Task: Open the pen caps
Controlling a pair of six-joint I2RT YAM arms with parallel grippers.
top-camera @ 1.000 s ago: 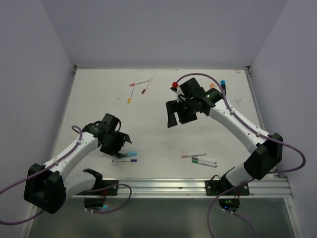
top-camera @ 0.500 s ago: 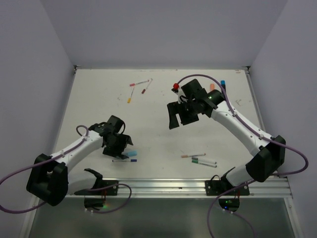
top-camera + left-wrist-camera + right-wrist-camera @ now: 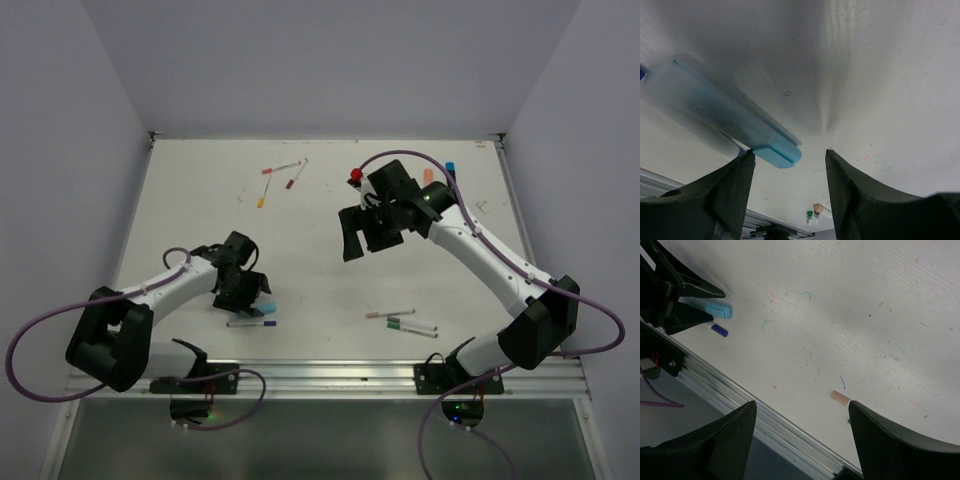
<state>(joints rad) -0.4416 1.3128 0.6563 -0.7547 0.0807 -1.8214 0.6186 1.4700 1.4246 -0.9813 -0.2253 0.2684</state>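
Since 1 second earlier, the left gripper (image 3: pixel 243 287) had lowered over the capped blue highlighter (image 3: pixel 725 117) at the tabletop's lower left, jaws spread astride its end, unclamped. The right gripper (image 3: pixel 360 232) hung open and empty. Grasping step; next, a square close on the barrel.

Table (image 3: pixel 200 230) white, with faint coloured ink flecks. Highlighter (image 3: pixel 715 107) light blue, translucent along the side, its end a solid paler blue. Just beside the highlighter: thin white pen (image 3: pixel 245 323), dark purple-blue cap (image 3: pixel 270 323). Far side from the highlighter: red cap (image 3: pixel 353 174), orange cap (image 3: pixel 428 176), blue cap (image 3: pixel 450 167), pink cap (image 3: pixel 267 171), yellow cap (image 3: pixel 261 203). Right of the highlighter: peach cap (image 3: pixel 841 397), green cap (image 3: pixel 809 215). Arms (image 3: pixel 170 290) white with black joints, cables (image 3: pixel 590 300) purple. Left gripper (image 3: pixel 789 152) and right gripper (image 3: pixel 802 405) black. Walls (image 3: pixel 330 60) pale lilac.
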